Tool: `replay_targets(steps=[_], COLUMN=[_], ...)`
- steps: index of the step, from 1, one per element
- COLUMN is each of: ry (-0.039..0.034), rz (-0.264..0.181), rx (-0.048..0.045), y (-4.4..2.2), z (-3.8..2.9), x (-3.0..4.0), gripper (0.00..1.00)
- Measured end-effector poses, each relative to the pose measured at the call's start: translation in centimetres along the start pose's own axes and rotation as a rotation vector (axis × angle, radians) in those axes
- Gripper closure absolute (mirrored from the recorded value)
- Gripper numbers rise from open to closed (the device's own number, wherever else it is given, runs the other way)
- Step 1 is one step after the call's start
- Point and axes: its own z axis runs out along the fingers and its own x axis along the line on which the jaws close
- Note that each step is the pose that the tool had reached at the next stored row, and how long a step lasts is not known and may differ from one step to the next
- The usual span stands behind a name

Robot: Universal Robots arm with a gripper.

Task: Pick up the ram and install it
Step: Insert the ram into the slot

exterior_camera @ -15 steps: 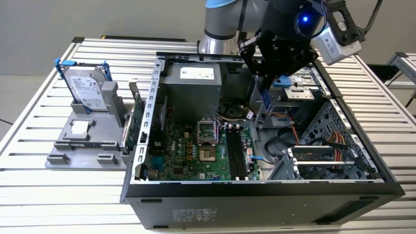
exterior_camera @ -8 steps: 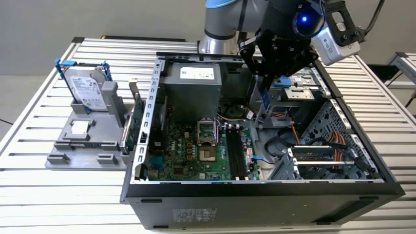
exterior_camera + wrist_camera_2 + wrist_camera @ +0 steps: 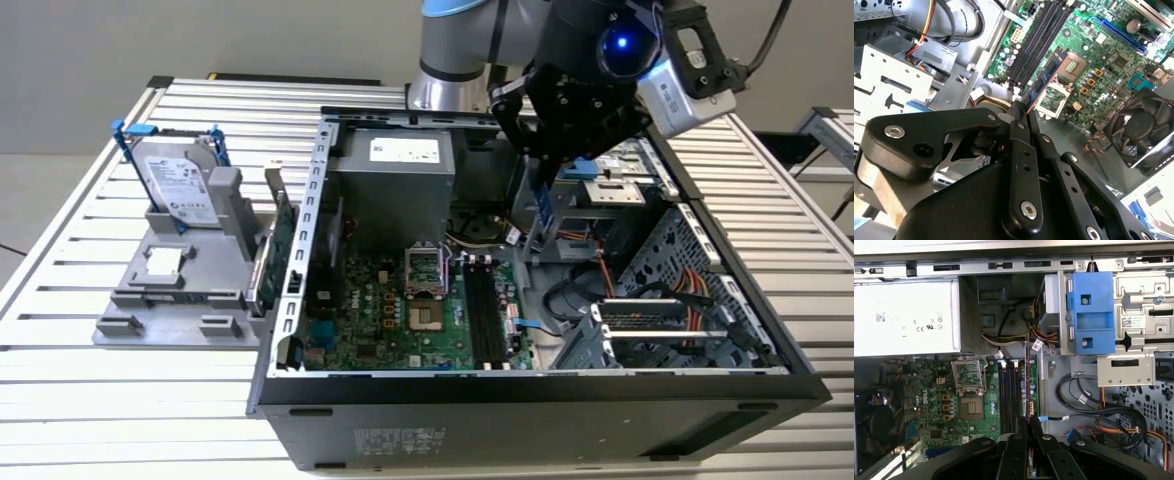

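Black gripper (image 3: 1026, 107) linkage closest in both wrist views, fingers closed together on one end of the ram (image 3: 1046, 75). Stick held on edge, pointing down from the fingertips into the open computer case (image 3: 534, 385). In the first wrist view seen edge-on as a thin dark line (image 3: 1027, 375), running alongside the black memory slots (image 3: 1010, 395) on the green motherboard (image 3: 939, 405). Not yet seated; clear of the board in the exterior view (image 3: 545, 215), hanging above the slot area beside the drive cage.

Step in hand, by judgement: carry done, alignment over a slot under way. Next move likely calls for squaring the stick's long edge to one slot, then a straight press down; any tilt would risk jamming.

Further off: bare processor socket (image 3: 970, 407), grey power supply (image 3: 904, 317), blue drive bracket (image 3: 1091, 312), case fan (image 3: 1141, 127).

Surroundings: case lying on a ribbed aluminium table (image 3: 80, 395). Grey parts holder (image 3: 180, 300) toward the exterior view's left, carrying a silver hard drive (image 3: 176, 180) upright. Plain grey wall behind.
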Motion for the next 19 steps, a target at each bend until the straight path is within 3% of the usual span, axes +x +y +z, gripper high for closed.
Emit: replay_targets(steps=[19], ry=[-0.0012], rz=[0.000], rx=[-0.0014], y=[-0.06], z=[1.72], x=[-0.27], gripper=[1.00])
